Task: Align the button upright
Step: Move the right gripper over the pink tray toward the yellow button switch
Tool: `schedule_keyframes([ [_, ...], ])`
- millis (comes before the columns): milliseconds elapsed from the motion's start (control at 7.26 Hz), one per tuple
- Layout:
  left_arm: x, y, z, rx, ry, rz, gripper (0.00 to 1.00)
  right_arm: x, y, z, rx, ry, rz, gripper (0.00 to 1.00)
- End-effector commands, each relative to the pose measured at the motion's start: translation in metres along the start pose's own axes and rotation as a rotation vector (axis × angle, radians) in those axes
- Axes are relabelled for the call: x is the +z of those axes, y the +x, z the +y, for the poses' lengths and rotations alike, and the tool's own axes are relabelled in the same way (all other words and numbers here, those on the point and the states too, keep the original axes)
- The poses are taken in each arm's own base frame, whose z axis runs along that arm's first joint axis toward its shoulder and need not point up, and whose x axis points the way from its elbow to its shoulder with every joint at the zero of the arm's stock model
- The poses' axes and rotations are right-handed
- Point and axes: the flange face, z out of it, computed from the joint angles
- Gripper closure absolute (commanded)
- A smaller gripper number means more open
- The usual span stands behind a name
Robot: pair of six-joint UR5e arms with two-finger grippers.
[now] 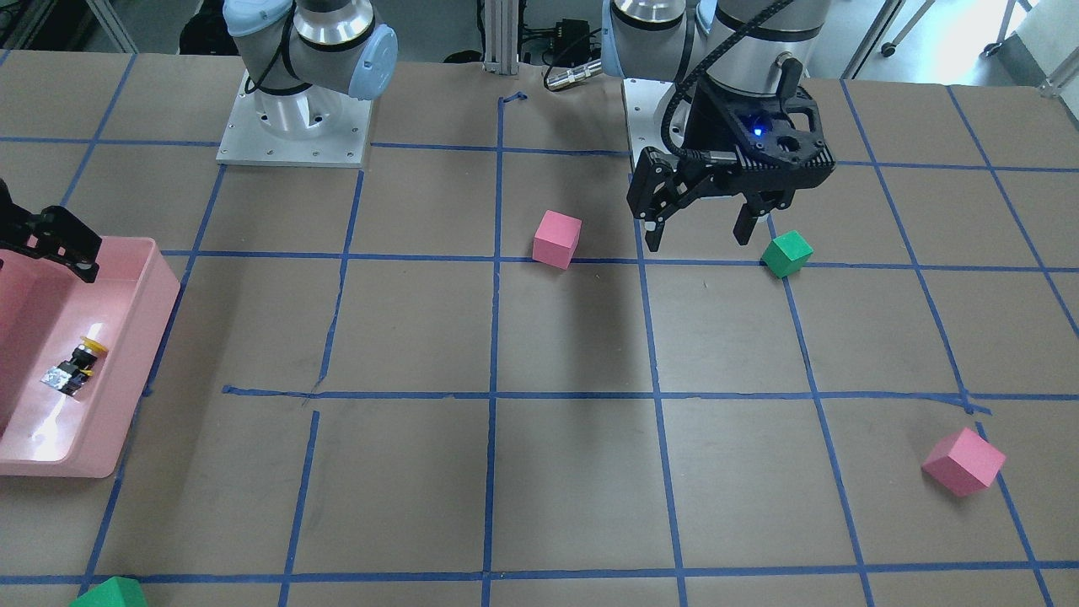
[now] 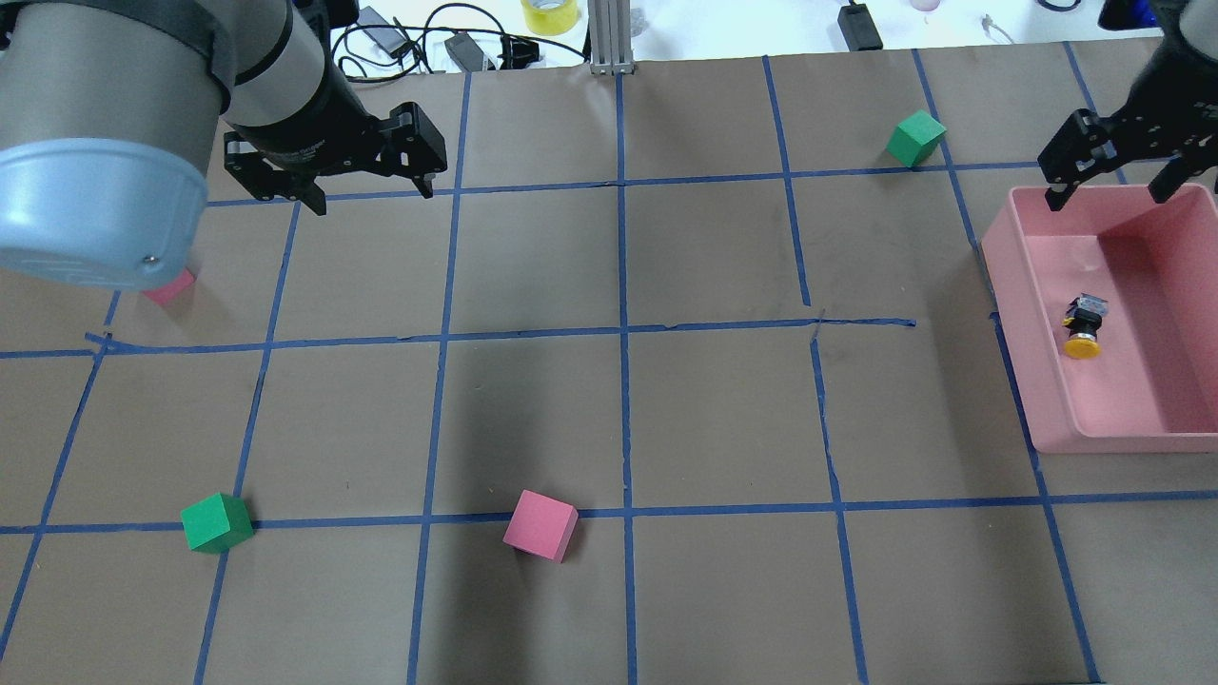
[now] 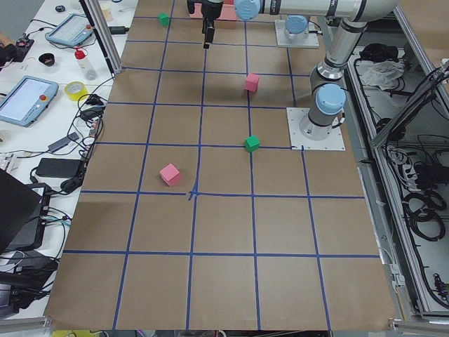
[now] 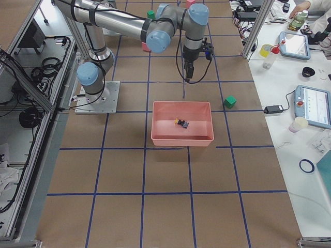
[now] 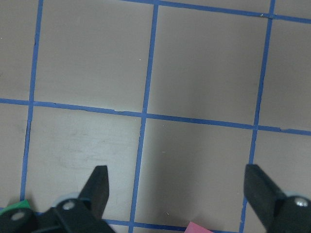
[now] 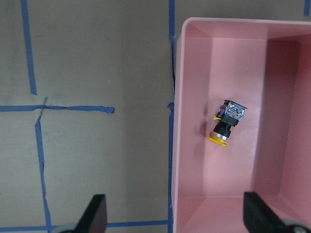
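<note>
The button [image 6: 227,124] lies on its side on the floor of the pink bin [image 6: 179,145]. Its yellow cap points to the near side and its base block to the far side. It seems clear of every wall, though it shows small. The bin sits at the right end of the worktop [image 2: 704,409]. My right fingers [image 6: 257,213] are spread wide, holding nothing, over the bin's far end. My left fingers [image 1: 746,223] hang equally wide and empty over the worktop's left half, where a green cube [image 1: 786,253] and a pink cube [image 1: 557,239] sit apart.
</note>
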Motion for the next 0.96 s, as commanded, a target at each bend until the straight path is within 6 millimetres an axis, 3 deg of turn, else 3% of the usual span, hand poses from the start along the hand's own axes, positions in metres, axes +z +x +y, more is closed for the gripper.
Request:
schedule_keyframes([
  [0, 0.001, 0.001, 0.0, 0.001, -0.002, 0.0, 0.0, 0.042, 0.04, 0.002, -0.019, 0.032, 0.018, 0.0],
  [413, 0.001, 0.0, 0.0, 0.0, -0.002, -0.001, 0.0, 0.118, 0.105, 0.017, -0.021, 0.05, 0.026, 0.0],
  [551, 0.0, 0.0, 0.0, 0.001, -0.001, 0.0, 0.0, 0.137, 0.111, 0.015, -0.005, 0.038, 0.023, 0.0],
  [827, 0.0, 0.001, 0.0, 0.001, -0.001, 0.002, 0.0, 0.155, 0.111, 0.011, 0.148, 0.016, -0.005, 0.0],
])
